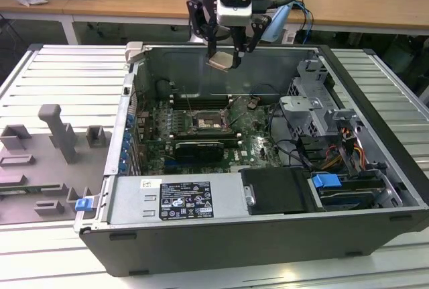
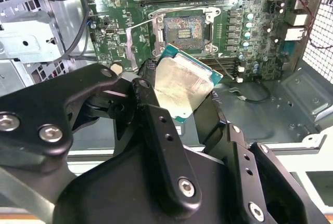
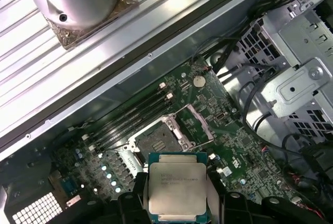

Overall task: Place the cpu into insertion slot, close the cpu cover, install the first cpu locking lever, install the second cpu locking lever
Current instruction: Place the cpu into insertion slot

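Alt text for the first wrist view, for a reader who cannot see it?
The gripper holds the cpu by its edges above an open computer case. The socket inside lies uncovered and empty.

The exterior view looks steeply down on the whole open computer case (image 1: 221, 255) from well outside it. Both wrist views sit close behind the gripper (image 2: 183, 93) and its held cpu (image 2: 182, 81), facing down at the motherboard (image 2: 250, 31). All three share the open insertion slot (image 1: 210, 123)
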### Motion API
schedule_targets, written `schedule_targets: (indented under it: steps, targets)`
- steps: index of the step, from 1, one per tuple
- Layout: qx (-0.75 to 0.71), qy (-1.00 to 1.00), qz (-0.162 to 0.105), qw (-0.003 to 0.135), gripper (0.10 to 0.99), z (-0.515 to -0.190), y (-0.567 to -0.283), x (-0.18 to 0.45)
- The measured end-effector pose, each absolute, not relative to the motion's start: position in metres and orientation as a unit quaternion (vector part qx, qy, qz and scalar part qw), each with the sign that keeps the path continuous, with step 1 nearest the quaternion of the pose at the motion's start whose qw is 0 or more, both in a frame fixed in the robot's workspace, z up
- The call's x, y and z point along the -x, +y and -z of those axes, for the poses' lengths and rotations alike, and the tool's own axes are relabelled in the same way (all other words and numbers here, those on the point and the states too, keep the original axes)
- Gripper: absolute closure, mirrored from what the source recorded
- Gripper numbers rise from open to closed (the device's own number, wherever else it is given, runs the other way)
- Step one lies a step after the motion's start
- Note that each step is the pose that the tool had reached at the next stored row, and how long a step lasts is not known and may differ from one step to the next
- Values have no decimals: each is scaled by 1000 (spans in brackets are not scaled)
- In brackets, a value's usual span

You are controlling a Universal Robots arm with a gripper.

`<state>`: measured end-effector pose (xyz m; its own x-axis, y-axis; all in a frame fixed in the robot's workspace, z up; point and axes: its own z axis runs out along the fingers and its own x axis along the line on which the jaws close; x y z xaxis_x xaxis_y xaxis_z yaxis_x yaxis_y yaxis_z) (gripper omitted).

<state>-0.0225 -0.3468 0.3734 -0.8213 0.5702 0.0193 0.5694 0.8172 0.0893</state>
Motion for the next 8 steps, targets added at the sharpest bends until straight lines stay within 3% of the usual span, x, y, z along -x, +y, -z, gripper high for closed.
schedule_targets:
  steps: [8]
  targets:
    - [-331,942,-45,6,549,-373,-347,23]
